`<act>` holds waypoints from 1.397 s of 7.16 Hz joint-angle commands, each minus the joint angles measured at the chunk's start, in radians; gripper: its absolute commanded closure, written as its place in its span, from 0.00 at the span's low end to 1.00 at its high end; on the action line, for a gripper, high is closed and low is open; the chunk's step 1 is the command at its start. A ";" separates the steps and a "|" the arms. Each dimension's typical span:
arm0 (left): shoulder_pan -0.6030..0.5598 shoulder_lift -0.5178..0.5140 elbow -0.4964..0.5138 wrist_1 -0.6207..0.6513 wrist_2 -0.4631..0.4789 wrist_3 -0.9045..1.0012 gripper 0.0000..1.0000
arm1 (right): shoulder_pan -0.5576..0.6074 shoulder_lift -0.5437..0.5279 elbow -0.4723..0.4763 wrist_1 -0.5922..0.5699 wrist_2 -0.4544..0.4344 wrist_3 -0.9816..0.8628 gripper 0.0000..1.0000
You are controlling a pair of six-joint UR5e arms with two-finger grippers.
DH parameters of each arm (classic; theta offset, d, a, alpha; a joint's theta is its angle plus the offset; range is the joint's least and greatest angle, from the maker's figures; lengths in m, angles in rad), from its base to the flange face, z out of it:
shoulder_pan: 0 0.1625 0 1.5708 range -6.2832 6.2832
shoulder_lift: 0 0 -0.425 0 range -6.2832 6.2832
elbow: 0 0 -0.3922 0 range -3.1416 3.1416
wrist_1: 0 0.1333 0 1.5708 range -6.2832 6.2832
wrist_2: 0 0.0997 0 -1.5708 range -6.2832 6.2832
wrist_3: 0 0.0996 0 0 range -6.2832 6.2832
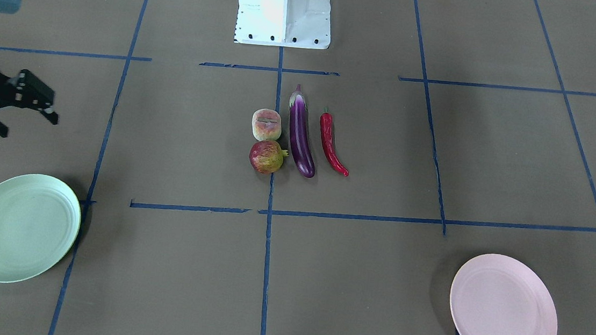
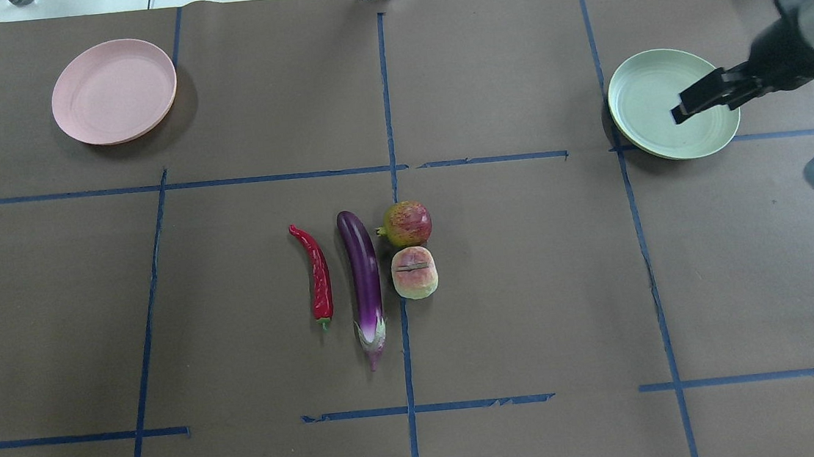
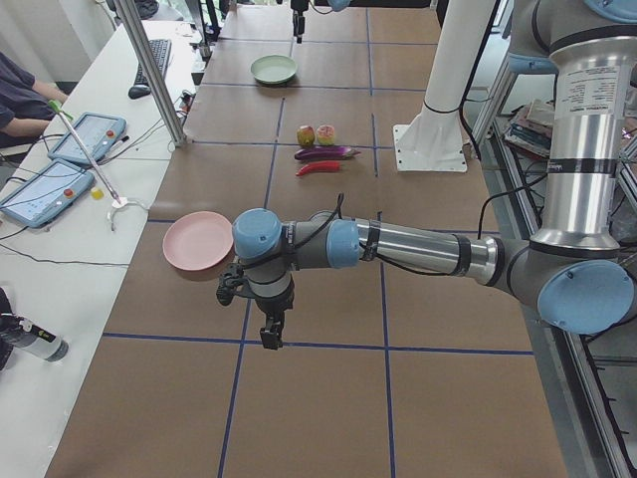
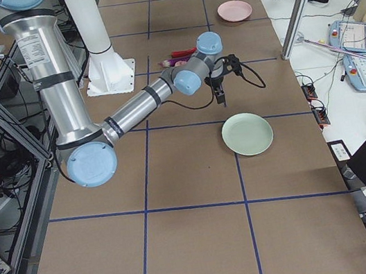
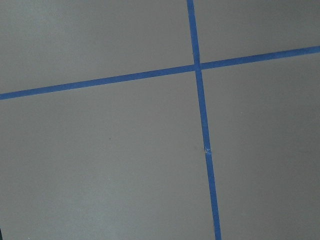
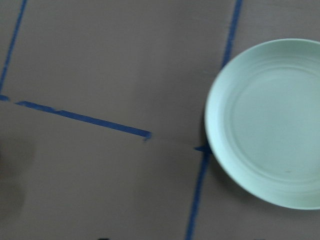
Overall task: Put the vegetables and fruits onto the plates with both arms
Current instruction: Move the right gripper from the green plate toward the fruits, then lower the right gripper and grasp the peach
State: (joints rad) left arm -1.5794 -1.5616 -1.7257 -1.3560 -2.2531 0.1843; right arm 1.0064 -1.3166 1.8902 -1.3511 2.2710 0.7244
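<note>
The purple eggplant (image 1: pixel 301 135), red chili (image 1: pixel 331 143), peach (image 1: pixel 266 125) and pomegranate (image 1: pixel 266 156) lie close together at the table's middle. The mint green plate (image 1: pixel 20 228) and the pink plate (image 1: pixel 504 311) sit empty at opposite far corners. My right gripper (image 1: pixel 32 127) hangs open and empty in the air beside the green plate (image 2: pixel 649 89). My left gripper (image 3: pixel 269 337) shows only in the exterior left view, pointing down beside the pink plate (image 3: pixel 194 242). I cannot tell whether it is open or shut.
The white base block (image 1: pixel 285 10) stands at the robot's edge of the table. Blue tape lines (image 2: pixel 390 167) divide the brown table cover into squares. The left wrist view holds only table and tape. The right wrist view shows the green plate (image 6: pixel 270 120).
</note>
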 commanded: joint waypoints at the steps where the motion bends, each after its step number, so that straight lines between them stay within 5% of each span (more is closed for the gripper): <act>1: 0.001 0.000 0.000 0.000 0.000 0.000 0.00 | -0.261 0.169 0.014 -0.025 -0.202 0.335 0.00; 3: 0.001 0.000 0.000 0.000 -0.003 0.000 0.00 | -0.435 0.355 -0.005 -0.275 -0.444 0.426 0.00; 6: 0.002 0.000 0.000 0.000 -0.003 0.000 0.00 | -0.572 0.569 -0.254 -0.299 -0.618 0.555 0.00; 10: 0.003 0.003 0.000 0.000 -0.003 0.000 0.00 | -0.620 0.553 -0.309 -0.307 -0.643 0.550 0.00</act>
State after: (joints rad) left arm -1.5770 -1.5589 -1.7257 -1.3560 -2.2575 0.1841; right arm 0.3976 -0.7588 1.5935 -1.6557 1.6312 1.2763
